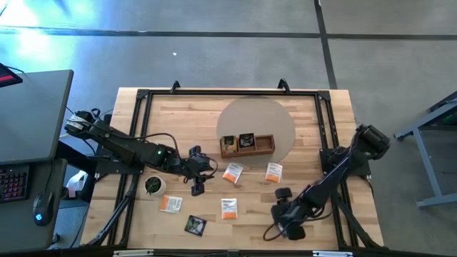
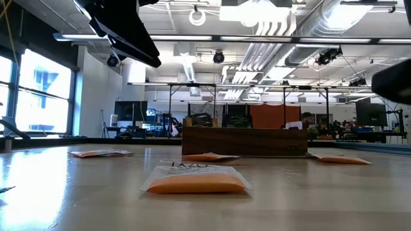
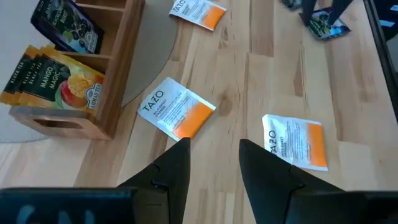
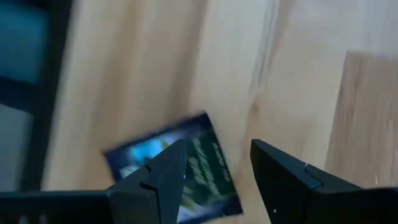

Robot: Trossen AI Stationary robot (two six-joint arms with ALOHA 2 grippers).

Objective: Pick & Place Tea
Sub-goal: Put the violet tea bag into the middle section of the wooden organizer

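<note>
Four white-and-orange tea packets lie flat on the table (image 1: 232,173), (image 1: 273,171), (image 1: 171,204), (image 1: 228,208), and a black one (image 1: 195,225) lies near the front edge. The wooden tray (image 1: 263,146) holds yellow-orange packets (image 3: 53,78) and a black packet (image 3: 65,25), standing in two compartments. My left gripper (image 3: 214,152) is open and hovers just short of a white-and-orange packet (image 3: 177,112). My right gripper (image 4: 217,162) is open over another black packet (image 4: 186,168) that lies flat on the table; in the high view the right arm hides this packet.
A small round cup with a dark green centre (image 1: 153,185) stands near the left arm. A grey round mat (image 1: 282,121) lies under the tray. A black frame (image 1: 143,96) runs along the table's edges. The tray's right compartment (image 1: 263,141) holds nothing.
</note>
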